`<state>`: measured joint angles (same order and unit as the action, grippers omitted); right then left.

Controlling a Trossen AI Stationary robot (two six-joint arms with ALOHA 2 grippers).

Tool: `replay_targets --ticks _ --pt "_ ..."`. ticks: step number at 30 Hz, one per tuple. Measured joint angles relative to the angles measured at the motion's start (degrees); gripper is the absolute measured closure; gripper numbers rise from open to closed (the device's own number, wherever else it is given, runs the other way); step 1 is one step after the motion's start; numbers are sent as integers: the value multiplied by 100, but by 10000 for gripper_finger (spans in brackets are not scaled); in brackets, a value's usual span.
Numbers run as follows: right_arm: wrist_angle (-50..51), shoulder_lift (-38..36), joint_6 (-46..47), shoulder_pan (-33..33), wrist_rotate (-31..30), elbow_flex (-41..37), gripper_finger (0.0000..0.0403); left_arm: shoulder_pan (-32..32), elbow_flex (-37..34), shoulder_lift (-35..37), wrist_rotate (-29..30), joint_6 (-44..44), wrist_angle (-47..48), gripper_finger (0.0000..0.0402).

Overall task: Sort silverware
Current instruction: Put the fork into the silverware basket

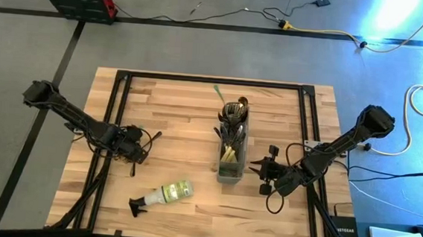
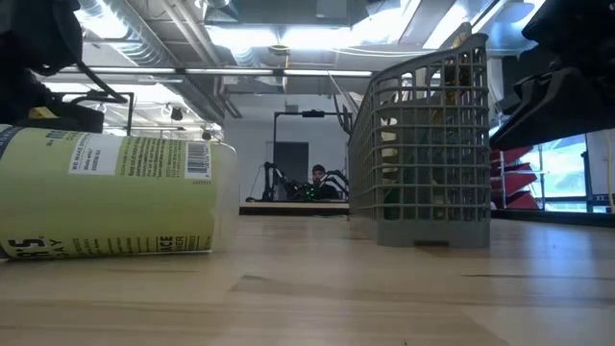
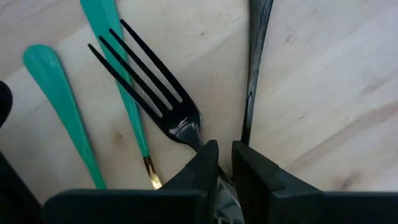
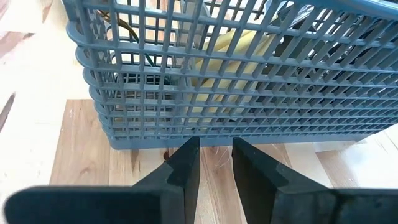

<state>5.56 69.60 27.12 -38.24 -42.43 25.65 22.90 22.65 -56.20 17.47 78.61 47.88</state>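
- Our left gripper [image 3: 224, 163] sits low over the table's [image 1: 189, 124] left part, its fingers [image 3: 200, 163] pinched nearly together on the neck of a dark fork [image 3: 152, 93].
- The fork's tines fan out just ahead of those fingertips, lying flat on the wood.
- Two green handles [image 3: 118, 81] lie beside the fork; one passes under its tines. A dark utensil [image 3: 254, 68] lies on the gripper's other side.
- Our right gripper [image 4: 215, 163] holds nothing, with a narrow gap between its fingers.
- The grey mesh caddy [image 4: 249, 74] stands directly ahead of it, holding more silverware [image 1: 234, 118].
- A spray bottle [image 1: 165, 195] lies between the two grippers.
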Motion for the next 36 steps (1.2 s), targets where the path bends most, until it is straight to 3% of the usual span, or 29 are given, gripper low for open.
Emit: replay_targets --ticks 9,36 --pt "0 0 9 0 4 0 327 0 403 51 309 -110 297 370" --pt "20 2 113 0 208 0 327 339 403 -626 -59 766 373 370"
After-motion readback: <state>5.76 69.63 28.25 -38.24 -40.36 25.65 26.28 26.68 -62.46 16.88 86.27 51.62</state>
